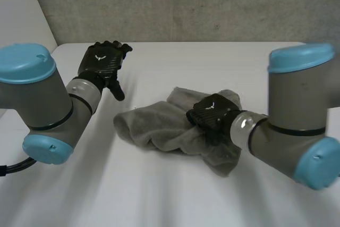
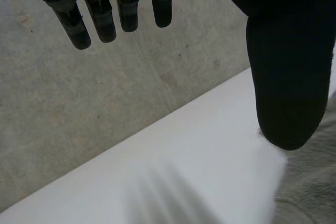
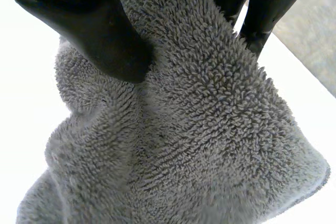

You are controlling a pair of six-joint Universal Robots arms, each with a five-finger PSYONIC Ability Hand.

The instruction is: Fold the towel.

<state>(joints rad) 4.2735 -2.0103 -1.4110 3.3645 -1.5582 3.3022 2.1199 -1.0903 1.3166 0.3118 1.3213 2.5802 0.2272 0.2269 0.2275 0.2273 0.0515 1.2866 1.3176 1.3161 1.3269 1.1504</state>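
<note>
A grey fluffy towel lies bunched on the white table, right of the middle. My right hand is on its right part, thumb and fingers pinching a fold of the towel between them. The thumb presses into the pile from one side and the fingers from the other. My left hand hovers at the far left of the table, apart from the towel, with its fingers straight and spread and its thumb held wide. A towel edge lies beyond that thumb.
A grey wall runs along the table's far edge. Bare table surface lies in front of the towel and between the two arms.
</note>
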